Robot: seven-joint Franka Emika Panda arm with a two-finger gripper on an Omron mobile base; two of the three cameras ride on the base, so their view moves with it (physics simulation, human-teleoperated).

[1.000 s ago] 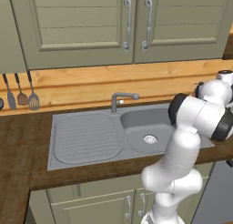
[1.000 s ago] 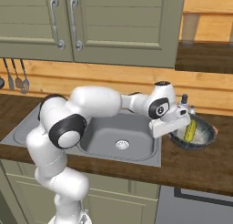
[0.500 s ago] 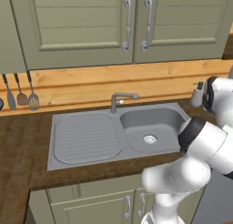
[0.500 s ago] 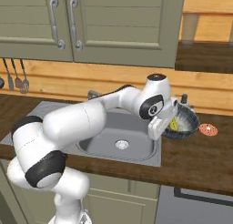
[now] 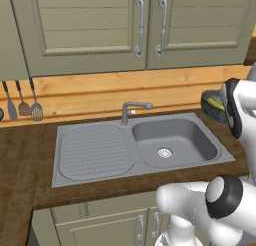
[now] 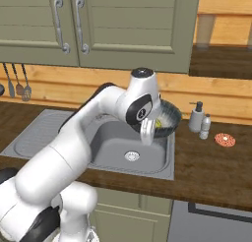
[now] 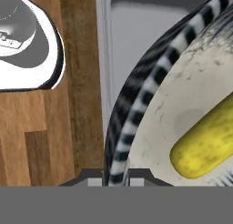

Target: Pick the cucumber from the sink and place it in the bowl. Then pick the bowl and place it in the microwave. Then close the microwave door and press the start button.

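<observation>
Since the earlier frames the arm has lifted the bowl (image 6: 165,120) off the counter to the right of the sink (image 6: 106,147) and carried it up, so it now hangs in the air above the basin's right edge, with the hand raised and the arm stretched higher. The claw (image 7: 117,178) is clenched on the bowl's rim: in the hand view the two dark fingertips (image 7: 141,176) sit either side of the striped wall at the bottom of the picture, one inside and one outside. The bowl is tilted in the grip, and the cucumber (image 7: 207,143) lies inside it on the pale inner floor, its yellow-green body also showing in the bowl (image 5: 216,105) from the left base view and as a small yellow spot (image 6: 159,122) from the right. Below the bowl the grey basin lies with its round drain (image 5: 164,152), the ribbed drainboard (image 5: 92,150) to its left and the faucet (image 5: 132,110) at the far edge. On the wooden counter (image 6: 211,167) to the right stand two small bottles (image 6: 199,120) and a red round thing (image 6: 224,139) lies near them. Utensils (image 5: 22,102) hang on the far wall at the left, under the green cabinet doors (image 5: 145,25).
</observation>
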